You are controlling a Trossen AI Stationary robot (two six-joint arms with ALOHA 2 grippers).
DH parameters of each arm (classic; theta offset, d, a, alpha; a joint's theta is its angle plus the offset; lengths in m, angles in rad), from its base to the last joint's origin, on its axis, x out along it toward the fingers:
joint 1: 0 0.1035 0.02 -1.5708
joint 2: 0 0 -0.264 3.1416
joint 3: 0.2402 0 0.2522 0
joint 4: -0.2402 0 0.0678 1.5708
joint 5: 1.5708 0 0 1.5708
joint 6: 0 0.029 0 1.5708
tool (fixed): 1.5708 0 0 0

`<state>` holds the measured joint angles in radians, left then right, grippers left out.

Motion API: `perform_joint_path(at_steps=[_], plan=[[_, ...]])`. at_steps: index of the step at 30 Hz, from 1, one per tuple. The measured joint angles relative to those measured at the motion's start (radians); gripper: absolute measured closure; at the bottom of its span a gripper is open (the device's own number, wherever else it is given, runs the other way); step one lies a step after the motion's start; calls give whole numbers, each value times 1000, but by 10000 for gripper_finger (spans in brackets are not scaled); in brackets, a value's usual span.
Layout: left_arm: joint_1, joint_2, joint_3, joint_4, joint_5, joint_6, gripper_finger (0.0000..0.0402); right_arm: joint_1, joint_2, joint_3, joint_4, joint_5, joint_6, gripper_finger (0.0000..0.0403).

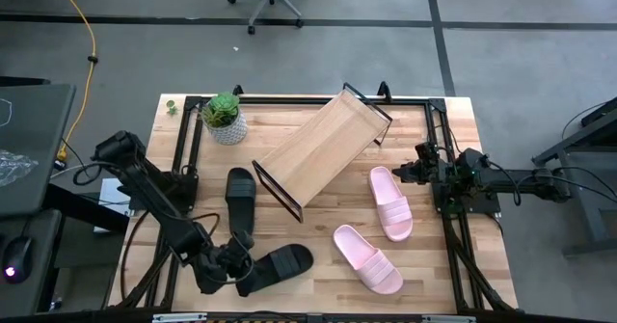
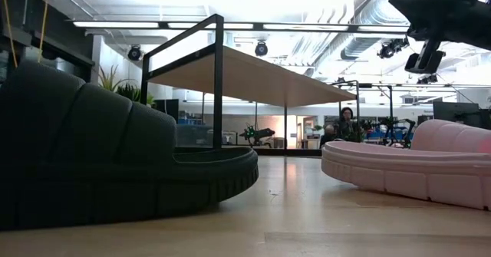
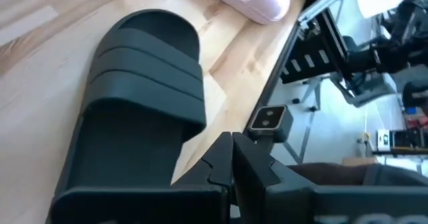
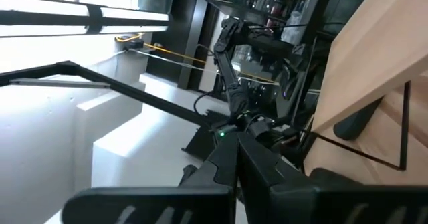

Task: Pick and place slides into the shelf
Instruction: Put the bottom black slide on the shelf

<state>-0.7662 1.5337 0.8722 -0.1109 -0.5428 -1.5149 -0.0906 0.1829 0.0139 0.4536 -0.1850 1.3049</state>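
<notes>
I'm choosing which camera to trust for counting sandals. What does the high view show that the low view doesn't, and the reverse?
Only the high view shows all four slides: two black ones and two pink ones, plus the potted plant, the shut left gripper beside a black slide, and the waiting right gripper.

Only the low view shows the room behind, with a seated person.

Both show the empty shelf, one black slide and one pink slide.
</notes>
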Motion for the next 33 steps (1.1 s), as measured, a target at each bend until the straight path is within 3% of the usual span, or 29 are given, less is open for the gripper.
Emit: perform_joint_path(at_steps=[11, 16, 21, 28, 33], plan=[[0, 32, 0, 15, -51, -58, 401, 0, 0, 0, -1, 24, -23, 402], [-1, 67, 0, 63, 1, -52, 396, 0, 0, 0, -6, 16, -22, 402], [-1, 76, 0, 73, 23, -44, 353, 0, 0, 0, -10, 16, -50, 402], [0, 76, 0, 84, -5, -157, 274, 0, 0, 0, -12, 17, -84, 402], [12, 76, 0, 86, -33, -167, 242, 0, 0, 0, -13, 12, -101, 402]])
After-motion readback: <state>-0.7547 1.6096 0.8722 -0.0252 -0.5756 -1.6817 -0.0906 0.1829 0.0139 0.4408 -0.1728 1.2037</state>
